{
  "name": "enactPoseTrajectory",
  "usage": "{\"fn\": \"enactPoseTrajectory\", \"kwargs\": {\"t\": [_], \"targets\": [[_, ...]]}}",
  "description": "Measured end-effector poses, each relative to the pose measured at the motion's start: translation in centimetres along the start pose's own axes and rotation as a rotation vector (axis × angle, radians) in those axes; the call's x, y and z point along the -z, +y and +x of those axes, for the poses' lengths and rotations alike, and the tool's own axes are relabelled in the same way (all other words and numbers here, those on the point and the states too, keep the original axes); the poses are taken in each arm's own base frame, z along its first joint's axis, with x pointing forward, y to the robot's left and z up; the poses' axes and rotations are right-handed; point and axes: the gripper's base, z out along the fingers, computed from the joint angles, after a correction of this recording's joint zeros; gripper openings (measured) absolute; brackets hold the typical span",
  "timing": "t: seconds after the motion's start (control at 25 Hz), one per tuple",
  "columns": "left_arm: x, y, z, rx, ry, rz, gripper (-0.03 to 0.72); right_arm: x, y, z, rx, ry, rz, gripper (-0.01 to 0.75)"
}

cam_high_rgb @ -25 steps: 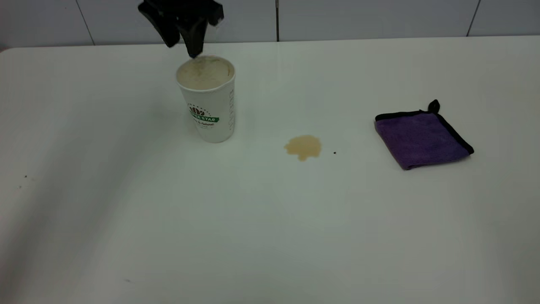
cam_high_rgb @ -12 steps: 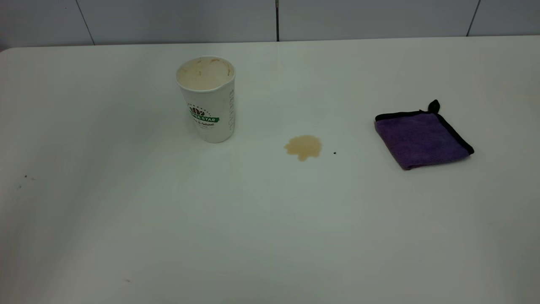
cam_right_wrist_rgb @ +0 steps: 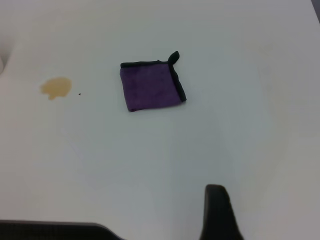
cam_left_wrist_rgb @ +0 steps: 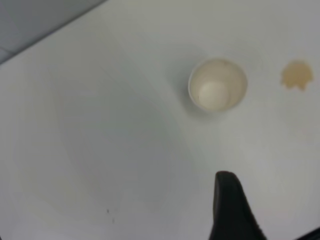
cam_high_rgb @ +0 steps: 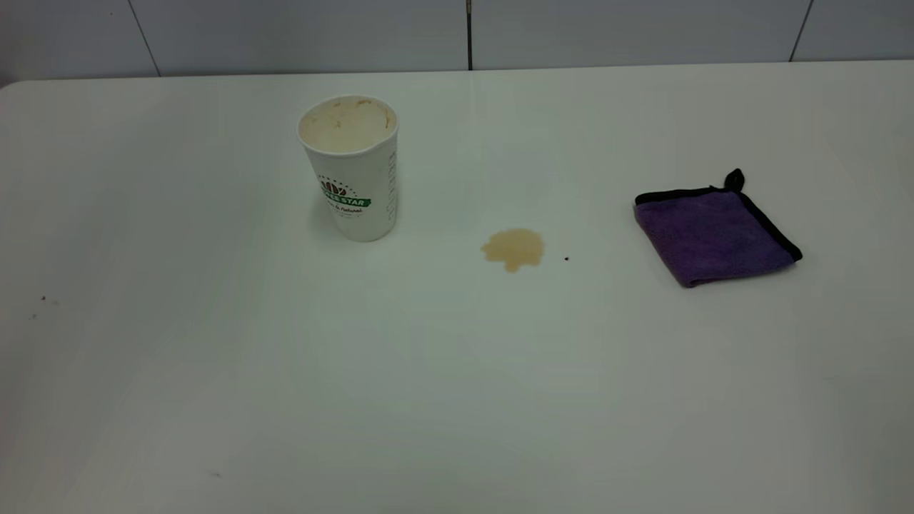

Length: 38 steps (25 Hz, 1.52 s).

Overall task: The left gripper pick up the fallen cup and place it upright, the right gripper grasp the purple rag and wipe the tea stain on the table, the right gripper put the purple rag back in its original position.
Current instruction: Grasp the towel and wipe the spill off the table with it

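Standing upright, mouth up, the cup [cam_high_rgb: 349,168] rests on the white table [cam_high_rgb: 428,371] below a grey panelled wall [cam_high_rgb: 300,32]; either gripper's jaw state cannot be told.

Paper cup [cam_high_rgb: 350,171], fuzzy cloth rag [cam_high_rgb: 714,232], matt table [cam_high_rgb: 457,392].

A white cup [cam_high_rgb: 350,171] with a green logo, a light-brown stain [cam_high_rgb: 513,248] and a black-edged purple rag [cam_high_rgb: 714,232] on a white bench [cam_high_rgb: 457,371].
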Motion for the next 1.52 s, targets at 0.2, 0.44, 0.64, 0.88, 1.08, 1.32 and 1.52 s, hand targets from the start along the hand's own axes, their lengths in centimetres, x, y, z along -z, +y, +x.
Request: {"fn": "enactPoseTrajectory", "kwargs": {"t": [0.2,0.44,0.64,0.88,1.08,1.32,1.52], "targets": [[0.1,-0.9,6.5,-0.011,0.12,0.016,0.461,0.0,0.0,0.0,0.0,0.0,0.0,0.521],[-1.8,-2.4,15.1,-0.023,0.303,0.045,0.461,0.0,0.0,0.0,0.0,0.0,0.0,0.521],[-3.5,-4.1,21.2,0.006,0.405,0.13,0.461,0.0,0.0,0.0,0.0,0.0,0.0,0.521],[-4.8,-5.5,26.6,0.051,0.451,0.186,0.461,0.0,0.0,0.0,0.0,0.0,0.0,0.521],[-4.2,-5.8,28.7,0.088,0.401,0.173,0.461,0.0,0.0,0.0,0.0,0.0,0.0,0.521],[-2.0,-5.7,29.8,0.101,0.224,0.158,0.461,0.0,0.0,0.0,0.0,0.0,0.0,0.521],[0.2,-5.6,31.4,0.119,0.045,0.139,0.461,0.0,0.0,0.0,0.0,0.0,0.0,0.521]]}}
